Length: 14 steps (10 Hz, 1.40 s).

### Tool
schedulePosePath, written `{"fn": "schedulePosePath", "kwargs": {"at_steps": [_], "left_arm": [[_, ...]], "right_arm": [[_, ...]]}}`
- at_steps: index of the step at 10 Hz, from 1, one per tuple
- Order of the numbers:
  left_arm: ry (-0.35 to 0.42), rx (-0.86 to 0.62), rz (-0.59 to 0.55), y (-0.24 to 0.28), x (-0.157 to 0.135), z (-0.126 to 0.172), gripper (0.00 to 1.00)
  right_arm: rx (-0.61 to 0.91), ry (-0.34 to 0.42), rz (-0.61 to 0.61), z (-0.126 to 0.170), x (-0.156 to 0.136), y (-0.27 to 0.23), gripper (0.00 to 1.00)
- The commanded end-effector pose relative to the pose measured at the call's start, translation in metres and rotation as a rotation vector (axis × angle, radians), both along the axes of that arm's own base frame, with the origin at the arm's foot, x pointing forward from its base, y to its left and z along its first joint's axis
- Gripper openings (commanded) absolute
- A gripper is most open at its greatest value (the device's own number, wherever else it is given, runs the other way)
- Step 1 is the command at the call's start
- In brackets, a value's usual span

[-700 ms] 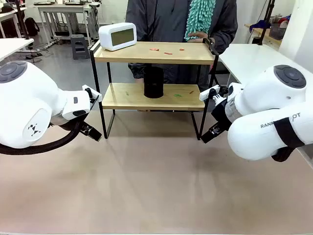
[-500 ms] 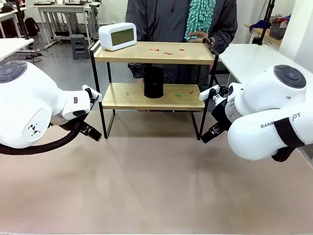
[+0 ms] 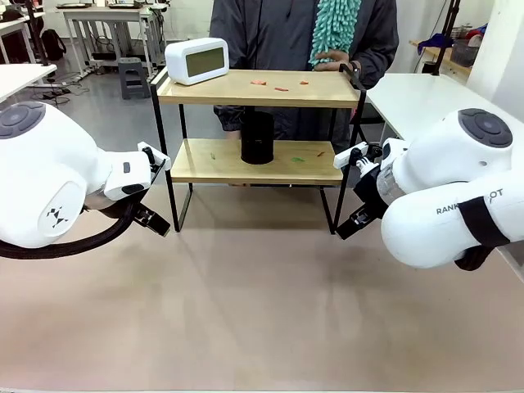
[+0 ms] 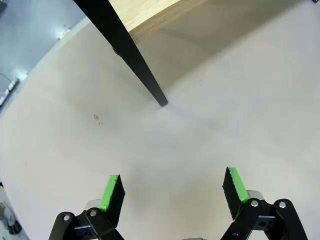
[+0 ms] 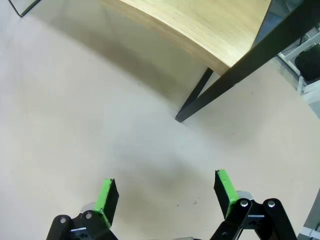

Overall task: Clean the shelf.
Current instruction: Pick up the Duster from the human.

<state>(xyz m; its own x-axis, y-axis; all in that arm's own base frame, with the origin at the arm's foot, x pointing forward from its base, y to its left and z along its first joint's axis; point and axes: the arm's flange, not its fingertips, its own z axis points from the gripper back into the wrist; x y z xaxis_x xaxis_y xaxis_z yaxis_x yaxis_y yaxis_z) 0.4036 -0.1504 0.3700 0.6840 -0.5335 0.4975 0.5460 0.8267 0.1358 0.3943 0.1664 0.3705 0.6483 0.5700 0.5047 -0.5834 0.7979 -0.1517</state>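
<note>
The shelf [image 3: 258, 88] stands at the far middle of the table, two light boards in a black frame. On its top board sit a white clock [image 3: 196, 60] and small red scraps [image 3: 281, 83]. The lower board carries a black cylinder [image 3: 257, 137] and green scraps [image 3: 298, 159]. Behind it a person holds a teal fluffy duster [image 3: 334, 31]. My left gripper [image 4: 171, 190] is open over the bare table near the shelf's leg [image 4: 135, 60]. My right gripper [image 5: 167, 195] is open too, near the shelf's leg [image 5: 225, 80] on the other side. Both arms hang low at the shelf's front corners.
The tan table surface [image 3: 254, 303] stretches wide in front of the shelf. A white table [image 3: 417, 98] stands at the right, another at the far left [image 3: 20, 78]. The person stands close behind the shelf.
</note>
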Motion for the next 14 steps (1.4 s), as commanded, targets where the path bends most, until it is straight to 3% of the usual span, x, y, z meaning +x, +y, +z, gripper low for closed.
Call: {"fn": "schedulePosePath", "kwargs": {"at_steps": [1, 2, 3, 4, 5, 6, 7, 8, 9, 10, 11, 14], "left_arm": [[0.101, -0.056, -0.173, 0.001, -0.019, 0.029, 1.00], [0.181, -0.210, -0.282, 0.022, -0.047, 0.075, 1.00], [0.236, -0.337, -0.298, 0.063, -0.069, 0.114, 1.00], [0.205, -0.531, -0.263, 0.119, -0.090, 0.148, 1.00], [0.109, -0.694, -0.156, 0.179, -0.110, 0.169, 1.00], [0.021, -0.901, -0.062, 0.245, -0.127, 0.170, 1.00], [-0.010, -1.046, 0.050, 0.288, -0.130, 0.151, 1.00], [0.002, -1.188, 0.079, 0.316, -0.126, 0.123, 1.00], [0.001, -1.340, 0.198, 0.332, -0.115, 0.093, 1.00], [0.048, -1.358, 0.301, 0.333, -0.104, 0.079, 1.00], [0.024, -1.135, 0.090, 0.339, -0.150, 0.140, 1.00], [0.024, -1.135, 0.090, 0.339, -0.150, 0.140, 1.00]], "right_arm": [[0.010, 0.172, 0.021, 0.029, -0.005, -0.002, 1.00], [0.208, 0.268, -0.066, 0.082, -0.020, -0.028, 1.00], [0.358, 0.329, -0.205, 0.132, -0.040, -0.074, 1.00], [0.613, 0.296, -0.253, 0.171, -0.067, -0.135, 1.00], [0.822, 0.273, -0.357, 0.189, -0.091, -0.198, 1.00], [1.090, 0.240, -0.400, 0.185, -0.115, -0.268, 1.00], [1.293, 0.183, -0.474, 0.163, -0.132, -0.320, 1.00], [1.453, 0.137, -0.559, 0.132, -0.143, -0.356, 1.00], [1.525, 0.150, -0.708, 0.090, -0.144, -0.374, 1.00], [1.464, 0.156, -0.798, 0.071, -0.142, -0.371, 1.00], [1.137, 0.275, -0.485, 0.144, -0.170, -0.367, 1.00], [1.137, 0.275, -0.485, 0.144, -0.170, -0.367, 1.00]]}}
